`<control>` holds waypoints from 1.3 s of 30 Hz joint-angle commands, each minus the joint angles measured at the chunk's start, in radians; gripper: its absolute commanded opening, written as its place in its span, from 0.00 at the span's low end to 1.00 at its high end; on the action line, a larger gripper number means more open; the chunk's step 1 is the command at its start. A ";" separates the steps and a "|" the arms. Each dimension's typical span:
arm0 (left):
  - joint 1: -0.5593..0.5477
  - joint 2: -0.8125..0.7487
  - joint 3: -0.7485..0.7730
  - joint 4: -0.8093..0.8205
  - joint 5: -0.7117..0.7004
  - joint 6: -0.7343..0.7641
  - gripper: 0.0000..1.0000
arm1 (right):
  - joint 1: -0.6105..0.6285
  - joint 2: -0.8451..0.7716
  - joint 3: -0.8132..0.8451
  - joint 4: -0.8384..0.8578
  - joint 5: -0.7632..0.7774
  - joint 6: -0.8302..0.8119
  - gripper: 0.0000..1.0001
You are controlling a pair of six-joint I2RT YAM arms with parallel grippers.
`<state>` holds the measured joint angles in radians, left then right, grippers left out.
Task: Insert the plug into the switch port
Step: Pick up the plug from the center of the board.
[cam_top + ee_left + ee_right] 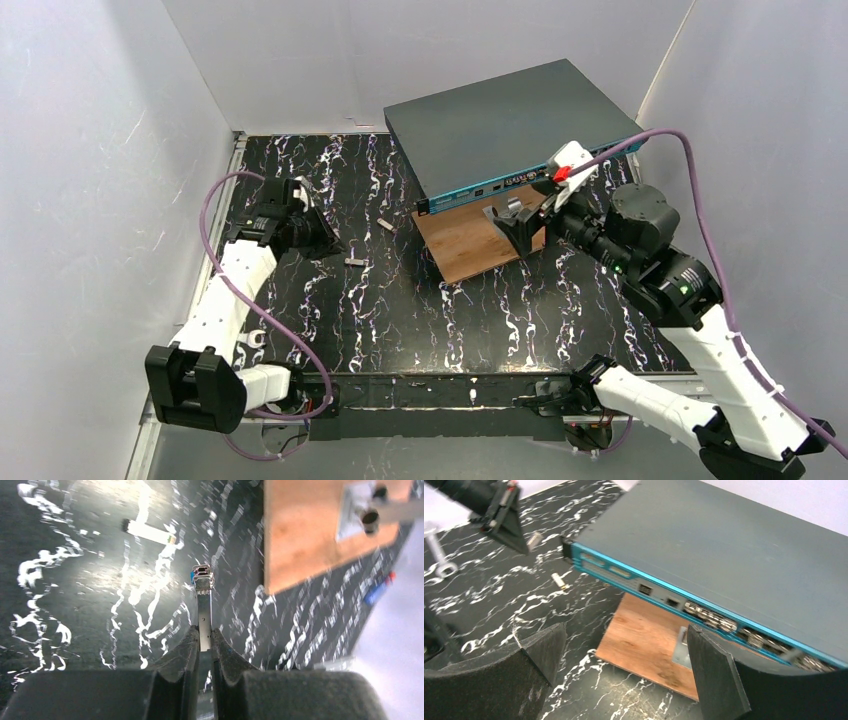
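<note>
Between the closed fingers (186,652) of our left gripper (202,639) we hold the plug (202,577) by its tail; it looks light, stiff, slippery.

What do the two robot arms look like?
Both the left arm and right arm have white segments joined by black round joints. A purple cable loops along each. The left gripper and right gripper each have two black wedge-shaped fingers.

There are 2 plugs (385,225), 1 switch (500,120) and 1 wooden board (465,245).
</note>
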<state>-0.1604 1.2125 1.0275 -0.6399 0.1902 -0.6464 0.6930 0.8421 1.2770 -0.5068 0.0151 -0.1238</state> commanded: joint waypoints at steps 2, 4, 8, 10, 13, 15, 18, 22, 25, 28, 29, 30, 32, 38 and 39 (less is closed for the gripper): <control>0.004 -0.024 0.050 -0.151 0.421 0.203 0.00 | -0.004 0.046 0.040 -0.001 -0.315 -0.090 0.99; 0.003 -0.049 0.043 -0.153 0.518 0.219 0.00 | -0.004 0.079 0.056 -0.006 -0.401 -0.106 0.99; -0.028 -0.098 0.021 -0.153 0.662 0.262 0.00 | -0.004 0.171 0.107 -0.063 -0.548 -0.129 0.99; -0.062 -0.121 0.008 -0.153 0.706 0.282 0.00 | -0.004 0.188 0.086 -0.034 -0.596 -0.127 0.98; -0.143 -0.131 -0.003 -0.153 0.749 0.312 0.00 | -0.003 0.215 0.078 -0.012 -0.644 -0.137 0.96; -0.213 -0.134 0.003 -0.153 0.754 0.334 0.00 | -0.002 0.244 0.108 -0.037 -0.671 -0.167 0.94; -0.286 -0.133 0.023 -0.153 0.773 0.359 0.00 | 0.019 0.274 0.130 -0.065 -0.667 -0.214 0.94; -0.314 -0.130 0.071 -0.165 0.848 0.384 0.00 | 0.105 0.300 0.127 -0.072 -0.601 -0.263 0.94; -0.323 -0.131 0.118 -0.210 0.882 0.424 0.00 | 0.239 0.307 0.127 -0.069 -0.493 -0.307 0.93; -0.327 -0.120 0.151 -0.261 0.912 0.466 0.00 | 0.325 0.311 0.110 -0.032 -0.433 -0.315 0.92; -0.329 -0.113 0.166 -0.282 0.913 0.480 0.00 | 0.345 0.319 0.117 -0.032 -0.430 -0.324 0.90; -0.331 -0.104 0.185 -0.304 0.916 0.501 0.00 | 0.363 0.330 0.124 -0.043 -0.425 -0.337 0.89; -0.335 -0.076 0.236 -0.369 0.919 0.557 0.00 | 0.410 0.354 0.156 -0.072 -0.392 -0.372 0.88; -0.366 -0.026 0.319 -0.446 0.914 0.615 0.00 | 0.501 0.400 0.197 -0.103 -0.286 -0.457 0.84; -0.371 -0.019 0.327 -0.461 0.916 0.627 0.00 | 0.510 0.408 0.204 -0.108 -0.277 -0.471 0.84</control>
<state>-0.5091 1.1797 1.3048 -1.0004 1.0626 -0.0883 1.1648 1.2316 1.4189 -0.5987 -0.3492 -0.5121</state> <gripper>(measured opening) 0.078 0.846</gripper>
